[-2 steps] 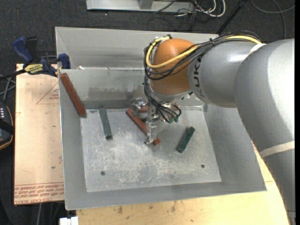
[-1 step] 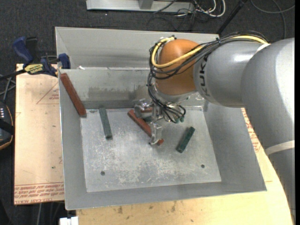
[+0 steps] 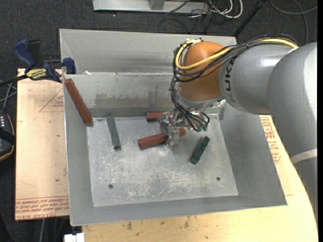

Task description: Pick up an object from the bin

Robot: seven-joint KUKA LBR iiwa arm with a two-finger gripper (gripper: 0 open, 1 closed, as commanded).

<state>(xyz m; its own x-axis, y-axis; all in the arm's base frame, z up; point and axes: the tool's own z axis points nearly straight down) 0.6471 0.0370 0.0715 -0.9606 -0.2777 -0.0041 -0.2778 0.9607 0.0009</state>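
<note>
My gripper (image 3: 170,135) reaches down in the middle of the bin, under the orange wrist cover. Its fingertips sit at the right end of a reddish-brown bar (image 3: 152,141) that lies flat and slightly slanted on the bin floor. The fingers look close around that end, touching it. A second reddish-brown bar (image 3: 154,116) lies just behind, partly hidden by the gripper. A dark green bar (image 3: 200,150) lies tilted to the right of the gripper, apart from it.
A grey-green bar (image 3: 113,132) lies on the left part of the floor. A long reddish-brown bar (image 3: 78,102) leans against the left wall. The front half of the floor is bare metal.
</note>
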